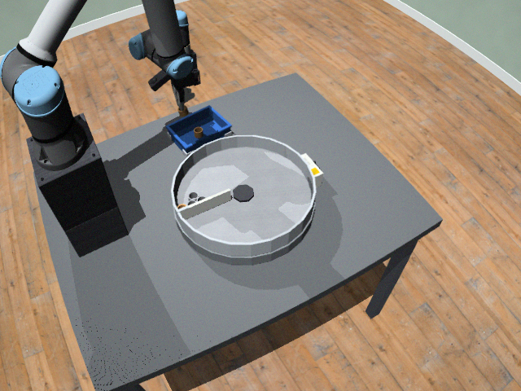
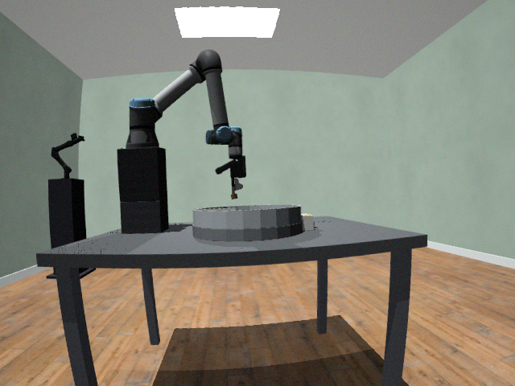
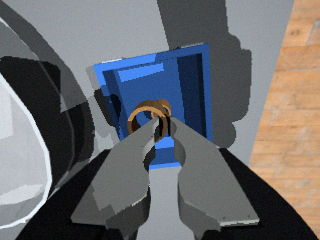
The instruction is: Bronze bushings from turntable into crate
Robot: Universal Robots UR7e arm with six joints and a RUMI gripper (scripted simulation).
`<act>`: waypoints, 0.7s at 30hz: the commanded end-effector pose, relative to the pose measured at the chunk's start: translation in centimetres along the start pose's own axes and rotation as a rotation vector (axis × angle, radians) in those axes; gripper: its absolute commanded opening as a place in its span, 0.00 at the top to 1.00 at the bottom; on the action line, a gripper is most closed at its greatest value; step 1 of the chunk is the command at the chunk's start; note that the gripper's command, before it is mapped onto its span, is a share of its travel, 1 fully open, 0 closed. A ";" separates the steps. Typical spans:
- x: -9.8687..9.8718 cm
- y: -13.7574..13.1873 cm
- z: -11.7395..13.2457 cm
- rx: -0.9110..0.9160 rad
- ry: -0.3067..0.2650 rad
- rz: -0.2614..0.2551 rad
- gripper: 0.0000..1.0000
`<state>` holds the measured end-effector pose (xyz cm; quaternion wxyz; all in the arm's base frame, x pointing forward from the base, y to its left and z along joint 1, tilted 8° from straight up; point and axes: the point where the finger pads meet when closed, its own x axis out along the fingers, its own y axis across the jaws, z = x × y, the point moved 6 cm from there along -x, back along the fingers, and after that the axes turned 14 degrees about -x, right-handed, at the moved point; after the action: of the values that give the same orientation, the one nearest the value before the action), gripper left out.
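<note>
My gripper (image 1: 181, 106) (image 2: 233, 191) (image 3: 165, 117) is shut on the wall of a bronze bushing (image 1: 183, 112) (image 2: 234, 196) (image 3: 133, 118) and holds it above the blue crate (image 1: 176, 138) (image 3: 206, 90). Another bronze bushing (image 1: 198, 132) (image 3: 165, 105) stands inside the crate; in the wrist view the held one partly hides it. On the turntable (image 1: 248, 248) (image 2: 245, 218) (image 3: 48, 160), several grey steel bushings (image 1: 193, 195) stand close together at the left behind the white bar. An orange-brown bronze bushing (image 1: 181, 206) shows partly by the rim there, mostly hidden by the bar.
The white bar (image 1: 206, 204) runs from the turntable's left wall to near its dark hub (image 1: 242, 193). The turntable's raised wall stands beside the crate. A white box with a yellow patch (image 1: 314, 171) sits at its right side. The robot's black pedestal (image 1: 80, 197) stands at the left.
</note>
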<state>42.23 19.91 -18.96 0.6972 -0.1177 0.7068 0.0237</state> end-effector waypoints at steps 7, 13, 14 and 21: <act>1.3 -0.1 0.2 0.001 -0.002 0.000 1.00; 4.3 -0.1 0.2 0.001 -0.002 -0.001 1.00; 4.8 -0.1 0.2 0.001 -0.002 -0.001 1.00; 7.3 -0.1 0.2 0.001 -0.002 0.000 1.00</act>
<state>41.90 19.16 -23.93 0.6940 -0.1177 0.7099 0.0229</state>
